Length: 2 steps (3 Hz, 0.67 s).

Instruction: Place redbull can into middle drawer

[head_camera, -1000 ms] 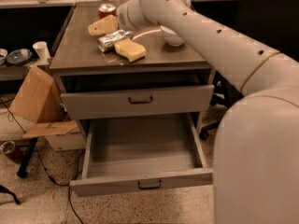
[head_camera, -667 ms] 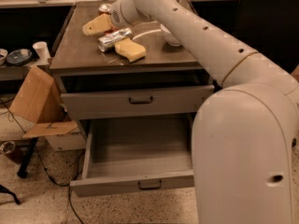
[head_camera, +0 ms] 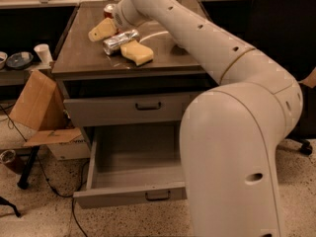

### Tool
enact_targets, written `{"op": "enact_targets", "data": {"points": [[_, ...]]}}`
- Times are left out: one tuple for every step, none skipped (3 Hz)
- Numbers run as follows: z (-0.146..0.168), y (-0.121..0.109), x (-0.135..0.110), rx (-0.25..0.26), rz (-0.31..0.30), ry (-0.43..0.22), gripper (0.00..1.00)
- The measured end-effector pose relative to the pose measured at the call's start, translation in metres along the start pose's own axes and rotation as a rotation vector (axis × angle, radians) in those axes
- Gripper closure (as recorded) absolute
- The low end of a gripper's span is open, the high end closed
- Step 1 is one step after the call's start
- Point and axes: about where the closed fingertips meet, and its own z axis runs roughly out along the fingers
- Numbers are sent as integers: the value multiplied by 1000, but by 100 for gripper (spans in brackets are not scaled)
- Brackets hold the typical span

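The redbull can [head_camera: 120,41] lies on its side on the brown cabinet top [head_camera: 79,58], slim and shiny silver. A yellow sponge [head_camera: 137,52] touches its right end. My gripper [head_camera: 103,29], a yellowish end on the white arm, sits at the can's far left, just behind it and close to touching. The middle drawer [head_camera: 129,195] is pulled wide open at the bottom, and its inside is bare. The upper drawer front [head_camera: 138,107] is shut.
A red cola can [head_camera: 108,9] stands behind the gripper. My white arm [head_camera: 232,132] fills the right foreground. A cardboard box [head_camera: 34,105], a white cup [head_camera: 43,53] and a dark dish [head_camera: 19,59] are at left. A black chair [head_camera: 286,43] is at right.
My arm has swung further left across the view and its bulk now covers the drawer's right side. The gripper shifted slightly left and down beside the can. Can and sponge have not moved.
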Motion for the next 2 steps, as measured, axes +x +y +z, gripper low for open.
{"op": "enact_targets", "data": {"points": [[4,-10,12,63,33,58,0],[11,-12,28,109,72,123,0]]}}
